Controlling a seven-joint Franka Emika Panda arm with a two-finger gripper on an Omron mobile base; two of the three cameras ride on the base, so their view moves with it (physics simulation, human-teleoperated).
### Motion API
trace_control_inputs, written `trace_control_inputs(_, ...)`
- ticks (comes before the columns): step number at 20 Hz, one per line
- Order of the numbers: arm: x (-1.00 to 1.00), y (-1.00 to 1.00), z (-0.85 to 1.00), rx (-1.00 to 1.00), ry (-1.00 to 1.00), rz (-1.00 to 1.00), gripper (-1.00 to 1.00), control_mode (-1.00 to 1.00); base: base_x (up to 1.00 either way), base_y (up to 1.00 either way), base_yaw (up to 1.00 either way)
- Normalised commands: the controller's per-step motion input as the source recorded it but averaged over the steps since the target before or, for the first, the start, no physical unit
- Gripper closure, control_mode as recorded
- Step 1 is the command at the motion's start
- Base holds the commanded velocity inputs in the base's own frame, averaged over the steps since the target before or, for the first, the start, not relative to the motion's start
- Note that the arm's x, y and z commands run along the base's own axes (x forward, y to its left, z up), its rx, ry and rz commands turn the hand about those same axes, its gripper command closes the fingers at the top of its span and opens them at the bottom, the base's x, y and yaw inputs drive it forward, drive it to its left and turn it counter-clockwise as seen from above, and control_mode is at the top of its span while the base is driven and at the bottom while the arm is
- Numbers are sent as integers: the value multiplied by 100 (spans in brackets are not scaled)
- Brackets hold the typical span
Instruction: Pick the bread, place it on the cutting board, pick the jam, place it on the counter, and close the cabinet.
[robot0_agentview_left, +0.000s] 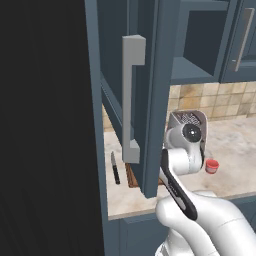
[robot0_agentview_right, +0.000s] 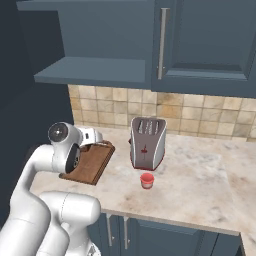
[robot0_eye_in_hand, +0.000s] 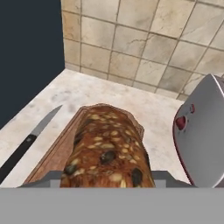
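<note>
Bread (robot0_eye_in_hand: 107, 151), a brown seeded loaf chunk, sits between the jaws of the end effector (robot0_eye_in_hand: 107, 177), which is closed on it; the loaf lies directly over the cutting board (robot0_eye_in_hand: 57, 151), though whether it touches the board cannot be told. In the right base view the end effector (robot0_agentview_right: 92, 142) is at the far end of the cutting board (robot0_agentview_right: 92, 165), which lies on the left part of the surface (robot0_agentview_right: 200, 175). A black-handled knife (robot0_eye_in_hand: 28, 142) lies on the surface just left of the board, apart from it; the left base view shows the knife (robot0_agentview_left: 115, 168) beside the open door. A silver toaster (robot0_agentview_right: 147, 143) stands upright to the right of the board, near the tiled wall (robot0_agentview_right: 200, 115). The jam (robot0_agentview_right: 147, 180), a small red jar, stands on the surface just in front of the toaster, well apart from the board. Above, the cabinet (robot0_agentview_right: 95, 60) is open, its shelf exposed. Its door (robot0_agentview_left: 150, 100) is swung out toward the robot, the long grey bar handle (robot0_agentview_left: 131, 100) facing the left base camera.
</note>
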Motion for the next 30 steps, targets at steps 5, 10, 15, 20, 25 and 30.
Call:
trace_control_inputs(5,5,0,-47,0,-2,0,100,-100,0,0,0)
trace_control_inputs(10,10,0,-47,0,-3,0,100,-100,0,0,0)
trace_control_inputs(15,18,0,-48,0,-2,0,100,-100,0,0,0)
trace_control_inputs(20,21,0,-45,0,-2,0,100,-100,0,0,0)
trace_control_inputs(25,15,0,-46,0,-2,0,100,-100,0,0,0)
trace_control_inputs(30,8,0,-43,0,-1,0,100,-100,0,0,0)
